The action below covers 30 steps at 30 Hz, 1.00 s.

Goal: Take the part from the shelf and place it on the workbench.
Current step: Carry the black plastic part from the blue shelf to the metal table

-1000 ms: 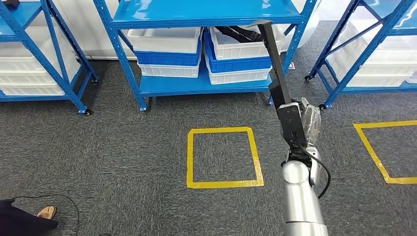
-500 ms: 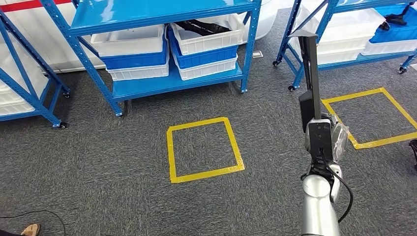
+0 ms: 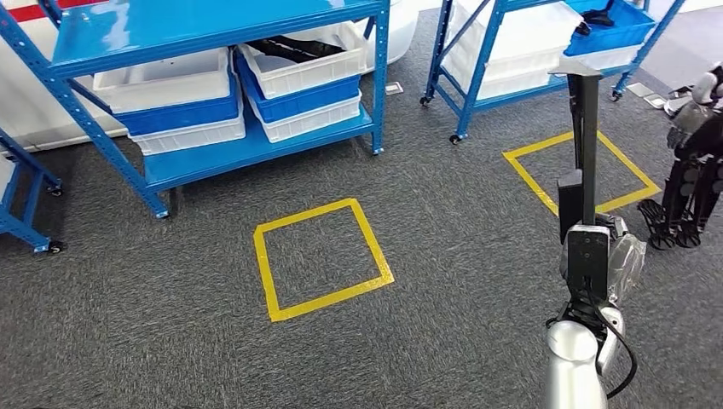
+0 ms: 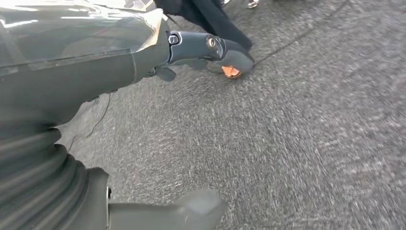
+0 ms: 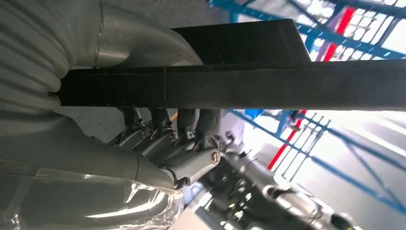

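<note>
Your right hand (image 3: 597,260) at lower right of the head view has its fingers (image 5: 167,143) curled round the low end of the part (image 3: 585,136), a long black bar standing nearly upright from the fist with a flat lip at its top, upper right of frame. In the right wrist view the bar runs straight across, fingers wrapped under it, thumb side over. It looks stiff, likely plastic or metal and not fragile. But it's long and held at one end, so expect leverage: the top will swing and may twist in the grip when you turn. A hold nearer the middle would balance better; now just keep the grip firm and the bar vertical. Left hand (image 4: 119,52) hangs over the grey carpet (image 3: 426,256), fingers loosely apart, nothing in them. Further out: yellow floor square (image 3: 320,256) at centre, blue shelf (image 3: 213,25) with white and blue bins (image 3: 298,72) upper left, second rack (image 3: 477,77) upper right. No table visible yet.
</note>
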Available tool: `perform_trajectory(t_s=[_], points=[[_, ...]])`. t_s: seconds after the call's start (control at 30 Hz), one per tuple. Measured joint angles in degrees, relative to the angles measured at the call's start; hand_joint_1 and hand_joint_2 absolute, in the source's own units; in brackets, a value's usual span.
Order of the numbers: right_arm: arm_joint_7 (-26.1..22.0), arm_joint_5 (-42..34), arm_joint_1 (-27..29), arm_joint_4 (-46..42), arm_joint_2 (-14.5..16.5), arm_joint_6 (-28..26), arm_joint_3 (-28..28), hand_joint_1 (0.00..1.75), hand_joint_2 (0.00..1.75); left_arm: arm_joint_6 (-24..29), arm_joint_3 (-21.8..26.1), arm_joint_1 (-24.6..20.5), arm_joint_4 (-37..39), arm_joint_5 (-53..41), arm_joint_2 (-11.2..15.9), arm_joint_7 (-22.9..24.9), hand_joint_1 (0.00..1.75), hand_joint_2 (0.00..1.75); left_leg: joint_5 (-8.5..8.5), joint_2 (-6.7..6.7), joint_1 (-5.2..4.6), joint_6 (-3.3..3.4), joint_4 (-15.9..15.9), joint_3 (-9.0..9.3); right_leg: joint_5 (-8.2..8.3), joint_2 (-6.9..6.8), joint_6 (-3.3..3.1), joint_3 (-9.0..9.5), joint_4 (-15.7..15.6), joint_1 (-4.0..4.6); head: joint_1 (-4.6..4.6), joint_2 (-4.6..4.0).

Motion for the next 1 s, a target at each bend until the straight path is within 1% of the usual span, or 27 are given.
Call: perform_trajectory(t_s=[0.03, 0.07, 0.1, 0.13, 0.17, 0.2, 0.27, 0.3, 0.33, 0.37, 0.4, 0.43, 0.47, 0.5, 0.53, 0.57, 0.63, 0.67, 0.7, 0.77, 0.8, 0.83, 0.87, 0.9, 0.93, 0.97, 1.0], points=[[0.01, -0.02, 0.15, 0.0, -0.06, 0.0, -0.14, 1.75, 1.75, 0.0, 0.0, -0.01, 0.0, 0.0, -0.05, 0.0, 0.0, 1.75, -0.01, 0.65, 0.22, -0.31, 0.12, -0.07, 0.74, -0.29, 0.86, 0.82, -1.29, -0.45, -0.01, 0.0], [0.01, -0.02, 0.22, -0.03, -0.11, 0.0, -0.24, 1.75, 1.75, 0.0, 0.0, -0.03, 0.0, 0.0, -0.07, 0.0, 0.0, 1.75, -0.18, 1.3, 0.54, -0.8, 0.49, -0.17, 2.31, -1.19, 1.95, 3.17, -5.46, -0.93, 0.02, 0.0], [0.01, -0.03, 0.22, -0.07, -0.15, 0.0, -0.29, 1.75, 1.75, 0.0, 0.0, -0.06, -0.02, 0.0, 0.02, 0.0, 0.0, 1.75, -0.43, 1.88, 0.69, -1.4, 0.97, -0.33, 3.5, -2.27, 2.7, 5.34, -9.32, -1.17, 0.05, 0.0], [0.01, -0.03, 0.21, -0.16, -0.18, 0.0, -0.33, 1.75, 1.75, 0.01, -0.01, -0.1, -0.04, -0.01, 0.09, 0.0, 0.0, 1.75, -0.74, 2.39, 0.77, -2.05, 1.6, -0.53, 4.55, -3.1, 3.01, 7.11, -12.69, -1.24, 0.1, 0.0], [0.01, -0.04, 0.19, -0.27, -0.22, 0.0, -0.38, 1.75, 1.75, 0.02, -0.01, -0.14, -0.06, -0.03, 0.15, 0.0, 0.0, 1.75, -0.99, 2.83, 0.76, -2.61, 2.14, -0.72, 5.17, -3.66, 2.77, 8.21, -14.85, -1.22, 0.06, 0.0], [0.01, -0.05, 0.2, -0.35, -0.27, 0.0, -0.46, 1.75, 1.75, 0.04, -0.02, -0.18, -0.08, -0.04, 0.2, 0.0, 0.0, 1.75, -1.06, 3.18, 0.64, -2.98, 2.37, -0.82, 5.11, -3.48, 1.99, 7.98, -14.75, -0.98, -0.03, 0.0], [0.01, -0.05, 0.26, -0.45, -0.35, 0.0, -0.65, 1.75, 1.75, 0.07, -0.02, -0.19, -0.09, -0.07, 0.11, 0.0, 0.0, 1.75, -1.05, 3.77, 0.88, -3.42, 2.51, -0.88, 5.47, -2.33, 0.42, 7.46, -14.51, -0.88, -0.28, 0.0], [0.01, -0.05, 0.3, -0.48, -0.36, 0.0, -0.74, 1.75, 1.75, 0.07, -0.02, -0.2, -0.08, -0.06, 0.09, 0.0, 0.0, 1.75, -1.58, 3.37, 1.12, -3.59, 2.96, -1.07, 5.68, -1.8, -0.12, 7.22, -14.46, -0.85, -0.34, 0.0], [0.01, -0.04, 0.32, -0.52, -0.37, 0.0, -0.79, 1.75, 1.75, 0.07, -0.03, -0.2, -0.08, -0.06, 0.07, 0.0, 0.0, 1.75, -2.89, 2.34, 1.32, -3.7, 4.41, -1.66, 5.91, -1.25, -0.63, 7.0, -14.47, -0.84, -0.39, 0.0], [0.01, -0.04, 0.34, -0.57, -0.36, 0.0, -0.83, 1.75, 1.75, 0.07, -0.03, -0.19, -0.08, -0.07, 0.04, 0.0, 0.0, 1.75, -4.91, 0.93, 1.42, -3.75, 7.1, -2.77, 6.16, -0.75, -1.09, 6.76, -14.5, -0.75, -0.5, 0.0], [0.01, -0.03, 0.35, -0.61, -0.35, 0.0, -0.84, 1.75, 1.75, 0.07, -0.04, -0.18, -0.07, -0.07, 0.04, 0.0, 0.0, 1.75, -7.32, -0.49, 1.39, -3.7, 10.91, -4.36, 6.37, -0.26, -1.45, 6.47, -14.49, -0.56, -0.55, 0.0], [0.01, -0.03, 0.39, -0.63, -0.35, 0.0, -0.85, 1.75, 1.75, 0.07, -0.04, -0.14, -0.07, -0.06, 0.03, 0.01, 0.0, 1.75, -9.5, -1.39, 1.27, -3.54, 15.21, -6.22, 6.58, 0.31, -1.8, 6.16, -14.48, -0.29, -0.61, 0.0], [0.01, -0.02, 0.44, -0.63, -0.35, 0.0, -0.87, 1.75, 1.75, 0.07, -0.03, -0.1, -0.07, -0.05, 0.04, 0.01, 0.0, 1.75, -10.81, -1.8, 1.1, -3.28, 18.58, -7.7, 6.78, 0.95, -2.09, 5.88, -14.48, 0.02, -0.63, 0.0], [0.01, -0.02, 0.5, -0.63, -0.34, 0.0, -0.91, 1.75, 1.75, 0.07, -0.03, -0.07, -0.07, -0.04, 0.04, 0.02, 0.0, 1.75, -11.04, -1.99, 0.89, -2.88, 20.15, -8.35, 6.96, 1.64, -2.34, 5.66, -14.47, 0.34, -0.63, 0.0], [0.01, -0.02, 0.54, -0.63, -0.34, 0.0, -0.96, 1.75, 1.75, 0.07, -0.02, -0.04, -0.07, -0.04, 0.03, 0.03, 0.0, 1.75, -10.09, -2.21, 0.6, -2.28, 19.26, -7.78, 7.12, 2.37, -2.55, 5.52, -14.47, 0.66, -0.62, 0.0], [0.01, -0.02, 0.54, -0.64, -0.34, 0.0, -0.99, 1.75, 1.75, 0.07, -0.02, -0.04, -0.07, -0.04, 0.02, 0.03, 0.0, 1.75, -8.3, -2.68, 0.27, -1.52, 16.16, -6.07, 7.27, 3.08, -2.7, 5.47, -14.47, 0.95, -0.62, 0.0], [0.01, -0.02, 0.47, -0.7, -0.29, -0.01, -1.02, 1.75, 1.75, 0.06, -0.03, -0.06, -0.07, -0.04, 0.17, 0.03, 0.0, 1.75, -5.05, -5.11, -0.36, 0.3, 8.22, -1.84, 7.62, 4.36, -2.79, 5.39, -14.47, 1.2, -0.46, 0.0], [0.01, -0.02, 0.4, -0.74, -0.28, -0.01, -1.02, 1.75, 1.75, 0.09, -0.04, -0.07, -0.08, -0.04, 0.3, 0.03, 0.0, 1.75, -4.29, -6.09, -0.64, 0.93, 5.64, -0.53, 7.84, 4.94, -2.63, 5.24, -14.48, 1.11, -0.37, 0.0], [0.01, -0.02, 0.37, -0.77, -0.26, -0.01, -1.02, 1.75, 1.75, 0.09, -0.05, -0.08, -0.08, -0.04, 0.38, 0.03, 0.0, 1.75, -4.1, -6.63, -0.87, 1.36, 4.38, 0.04, 8.09, 5.52, -2.35, 5.04, -14.52, 0.9, -0.3, 0.0], [0.01, -0.01, 0.41, -0.84, -0.24, -0.02, -1.04, 1.75, 1.75, 0.11, -0.07, -0.12, -0.1, -0.04, 0.42, 0.03, 0.0, 1.75, -3.68, -5.59, -1.16, 1.55, 3.57, 0.24, 8.67, 6.65, -1.49, 4.61, -14.8, 0.75, -0.37, 0.0], [0.0, 0.01, 0.5, -0.88, -0.23, -0.03, -1.05, 1.75, 1.75, 0.09, -0.07, -0.16, -0.1, -0.04, 0.37, 0.03, 0.0, 1.75, -3.15, -4.84, -1.09, 1.43, 2.87, 0.47, 8.7, 6.16, -1.23, 4.27, -14.68, 0.79, -0.39, 0.0], [-0.01, 0.02, 0.48, -0.93, -0.27, -0.04, -1.08, 1.75, 1.75, 0.1, -0.06, -0.19, -0.11, -0.05, 0.35, 0.03, 0.0, 1.75, -2.58, -4.09, -0.95, 1.34, 2.12, 0.69, 8.15, 4.93, -1.13, 3.65, -13.83, 0.96, -0.27, 0.0], [-0.01, 0.02, 0.41, -0.99, -0.3, -0.05, -1.09, 1.75, 1.75, 0.09, -0.05, -0.17, -0.1, -0.07, 0.28, 0.02, 0.0, 1.75, -2.06, -3.28, -0.77, 1.18, 1.43, 0.85, 6.98, 3.31, -1.15, 2.56, -11.78, 1.1, -0.14, 0.0], [-0.02, 0.02, 0.34, -1.02, -0.34, -0.06, -1.09, 1.75, 1.75, 0.09, -0.05, -0.12, -0.1, -0.07, 0.24, 0.02, 0.0, 1.75, -1.77, -2.5, -0.7, 1.03, 1.12, 0.83, 5.26, 1.57, -1.2, 1.05, -8.55, 0.96, -0.01, 0.0], [-0.02, 0.02, 0.29, -1.03, -0.37, -0.06, -1.09, 1.75, 1.75, 0.09, -0.04, -0.06, -0.09, -0.07, 0.17, 0.02, 0.0, 1.75, -1.65, -1.73, -0.69, 1.03, 1.07, 0.66, 3.41, 0.66, -1.08, -0.65, -4.59, 0.83, 0.11, 0.0], [-0.01, 0.01, 0.36, -1.04, -0.38, -0.06, -1.1, 1.75, 1.75, 0.08, -0.04, 0.0, -0.09, -0.07, 0.12, 0.02, 0.0, 1.75, -1.59, -0.89, -0.67, 0.92, 1.09, 0.5, 2.02, 0.28, -0.73, -2.05, -1.07, 0.55, 0.12, 0.0], [-0.01, -0.01, 0.48, -1.03, -0.38, -0.06, -1.13, 1.75, 1.75, 0.07, -0.04, 0.02, -0.09, -0.07, 0.06, 0.02, 0.0, 1.75, -1.55, -0.09, -0.64, 0.81, 1.12, 0.38, 1.37, 0.09, -0.22, -2.62, 0.85, 0.25, 0.13, 0.0]])
